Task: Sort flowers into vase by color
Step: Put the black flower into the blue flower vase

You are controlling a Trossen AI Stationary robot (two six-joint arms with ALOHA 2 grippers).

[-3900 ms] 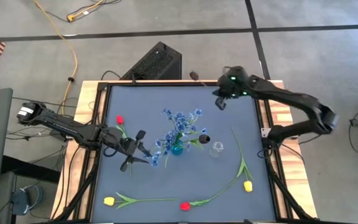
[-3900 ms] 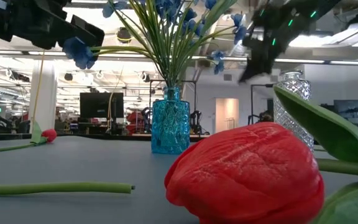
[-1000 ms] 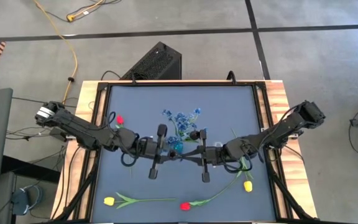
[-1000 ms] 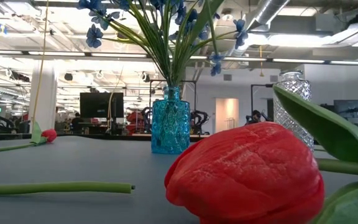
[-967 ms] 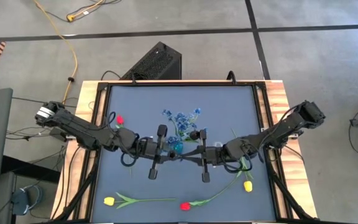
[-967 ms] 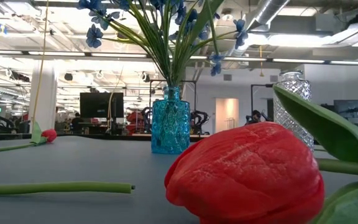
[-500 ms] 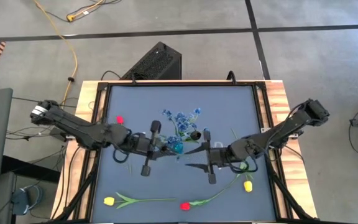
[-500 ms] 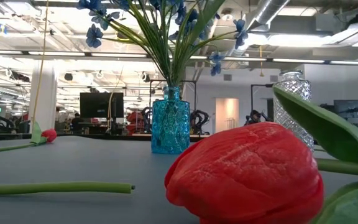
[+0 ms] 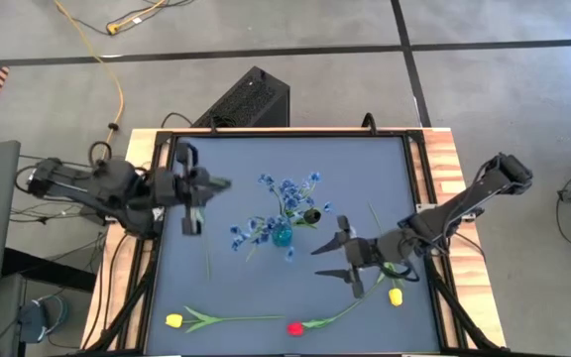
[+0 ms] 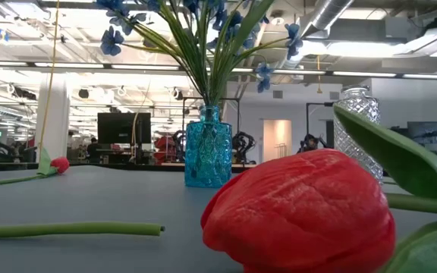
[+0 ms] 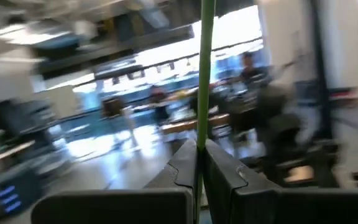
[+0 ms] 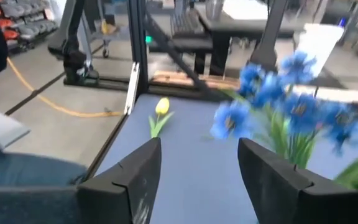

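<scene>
We count, from above, one blue glass vase (image 9: 282, 236) at the middle of the table (image 9: 385, 169). It holds one spreading bunch of blue flowers (image 9: 287, 190). Two yellow tulips lie flat. One yellow tulip (image 9: 173, 320) is at the near left corner, and the other yellow tulip (image 9: 396, 296) is near the right edge. One red tulip (image 9: 293, 327) lies at the near edge between them. One small dark bud (image 9: 312, 215) sits just right of the blue blossoms.

Half a second ago both grippers were close together beside the vase. Now the left gripper (image 9: 188, 196) has pulled back to the table's left edge. The right gripper (image 9: 337, 264) has moved away to the right of the vase. A cluster of blue blossoms now hangs out to the left of the vase.

The left wrist view shows something the overhead view hides. The left gripper (image 11: 199, 155) is pinched narrow on a thin green stem (image 11: 205, 68), and we cannot tell which blossom it carries. In the right wrist view the right gripper (image 12: 199, 146) is spread wide and empty. Beyond it are the blue flowers (image 12: 291, 99) and a yellow tulip (image 12: 161, 107).

The low view shows neither arm. It does show a second red tulip (image 10: 59, 164) lying at the far left of the table. It also shows a clear cut-glass vase (image 10: 359, 114) to the right of the blue vase (image 10: 207, 155). The near red tulip (image 10: 302, 208) fills the foreground.
</scene>
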